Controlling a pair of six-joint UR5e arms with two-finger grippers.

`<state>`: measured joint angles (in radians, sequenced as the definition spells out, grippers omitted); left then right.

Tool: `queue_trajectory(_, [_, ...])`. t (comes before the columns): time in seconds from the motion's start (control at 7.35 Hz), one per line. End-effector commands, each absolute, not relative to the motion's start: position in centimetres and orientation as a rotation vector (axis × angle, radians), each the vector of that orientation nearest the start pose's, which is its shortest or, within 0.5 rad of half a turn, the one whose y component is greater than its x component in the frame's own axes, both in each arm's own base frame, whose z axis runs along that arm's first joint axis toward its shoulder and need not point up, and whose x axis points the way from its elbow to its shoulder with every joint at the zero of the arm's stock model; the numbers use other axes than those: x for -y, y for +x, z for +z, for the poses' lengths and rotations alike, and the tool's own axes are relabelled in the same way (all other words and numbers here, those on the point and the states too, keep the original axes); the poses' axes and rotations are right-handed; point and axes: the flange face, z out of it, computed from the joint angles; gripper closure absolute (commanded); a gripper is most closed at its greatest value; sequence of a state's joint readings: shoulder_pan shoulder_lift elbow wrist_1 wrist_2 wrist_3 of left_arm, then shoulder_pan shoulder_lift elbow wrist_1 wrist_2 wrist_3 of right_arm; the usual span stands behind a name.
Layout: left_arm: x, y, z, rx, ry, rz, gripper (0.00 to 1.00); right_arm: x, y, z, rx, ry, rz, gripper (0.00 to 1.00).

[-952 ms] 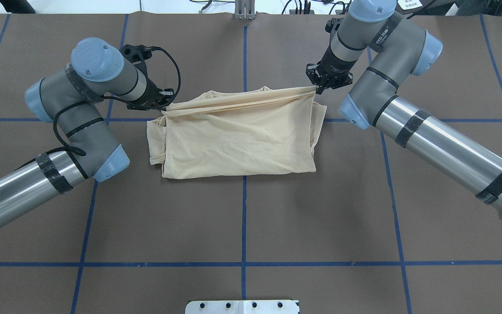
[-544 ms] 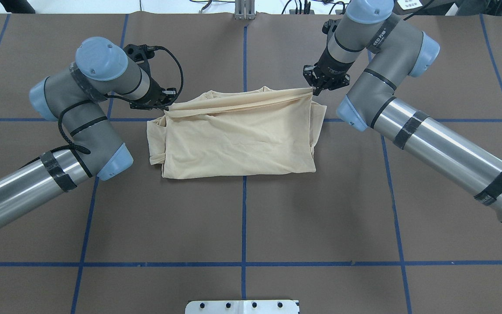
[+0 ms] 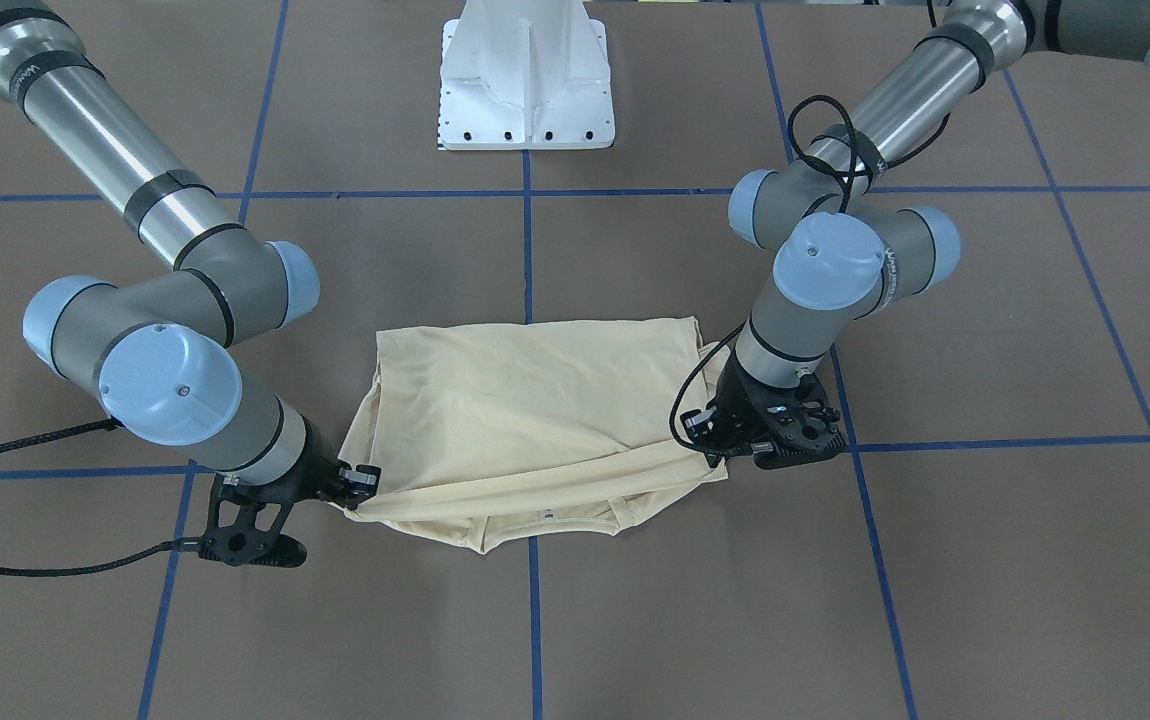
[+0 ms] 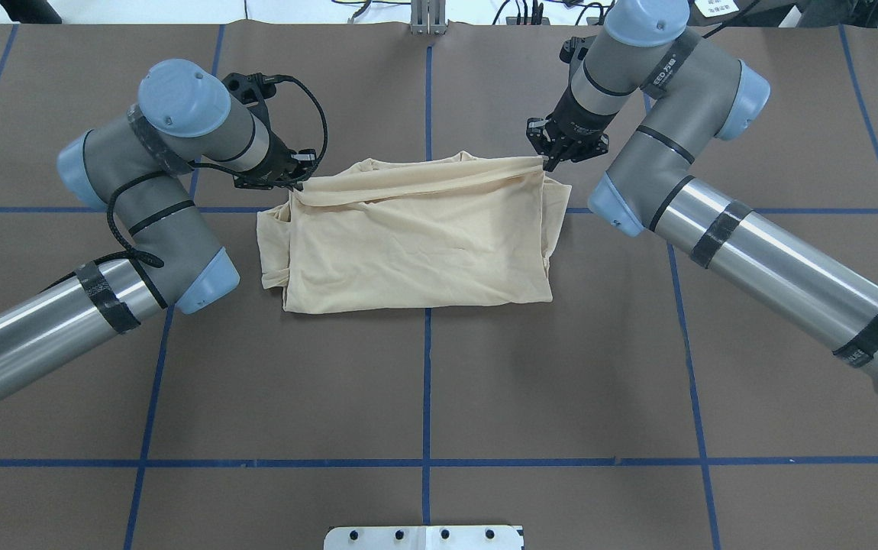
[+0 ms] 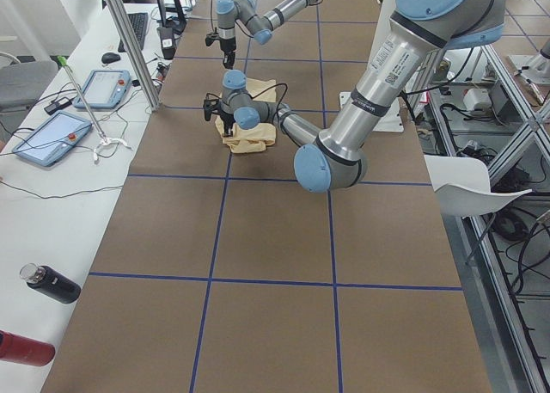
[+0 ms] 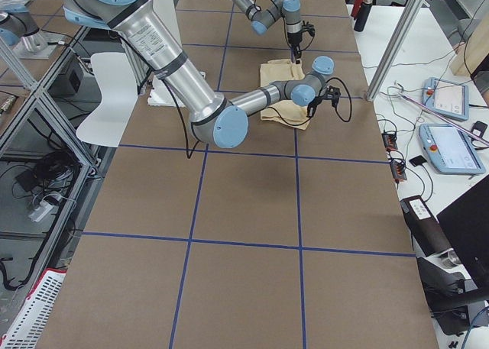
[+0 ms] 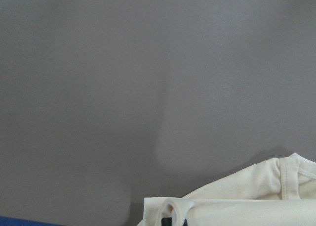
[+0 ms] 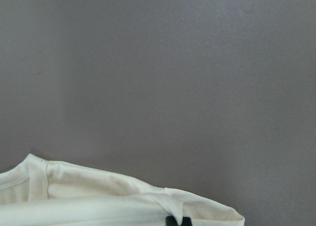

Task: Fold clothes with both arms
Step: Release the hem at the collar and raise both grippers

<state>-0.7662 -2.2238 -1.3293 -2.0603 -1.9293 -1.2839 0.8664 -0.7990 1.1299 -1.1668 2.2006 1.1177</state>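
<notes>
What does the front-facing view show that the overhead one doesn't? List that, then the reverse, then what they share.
Front-facing only: the white neck tag, below the lifted edge. Overhead only: the grey bracket at the far edge of the table. Both: the shirt, stretched between the left tool and right tool, each pinching one corner of its raised edge.

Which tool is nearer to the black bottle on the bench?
Left. The left tool grips the shirt at the corner toward the black bottle; the right tool grips the far corner.
</notes>
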Motion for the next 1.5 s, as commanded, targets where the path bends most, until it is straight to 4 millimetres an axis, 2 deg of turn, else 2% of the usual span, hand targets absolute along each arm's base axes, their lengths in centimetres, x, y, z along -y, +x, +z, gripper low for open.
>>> queue_trajectory(0.0, [59.3,47.3,32.2,-0.939,0.162,-0.283,0.02,64.9,-45.9,33.8,0.943,-0.025,0.135,0.01])
queue_trajectory(0.14, [59.1,47.0,31.9,-0.937,0.162,-0.284,0.01,64.9,-45.5,33.1,0.958,-0.018,0.129,0.00])
queue_trajectory(0.27, [59.3,46.4,31.8,-0.917,0.154,-0.294,0.01,64.0,-44.8,32.4,0.988,-0.022,0.113,0.00])
queue_trajectory(0.41, [59.8,45.0,30.9,-0.906,0.157,-0.308,0.01,62.0,-43.5,33.0,1.015,-0.034,0.098,0.00])
queue_trajectory(0.54, [59.6,44.5,30.0,-0.898,0.153,-0.311,0.01,59.4,-42.0,34.0,1.029,-0.034,0.092,0.00])
queue_trajectory(0.68, [59.5,44.4,29.7,-0.898,0.153,-0.311,0.01,56.0,-41.8,34.8,1.036,-0.043,0.071,0.00])
queue_trajectory(0.82, [59.4,44.4,29.9,-0.897,0.152,-0.312,0.01,53.6,-42.4,34.6,1.044,-0.065,0.082,0.00])
queue_trajectory(0.95, [59.3,44.2,29.9,-0.898,0.153,-0.311,0.01,51.6,-44.0,33.5,1.047,-0.081,0.114,0.01])
queue_trajectory(1.09, [59.2,44.0,29.5,-0.906,0.156,-0.315,0.01,49.6,-46.8,33.5,1.023,-0.071,0.115,0.01])
queue_trajectory(1.36, [59.0,43.6,29.0,-0.916,0.163,-0.320,0.01,48.4,-48.1,34.1,1.004,-0.084,0.103,0.01])
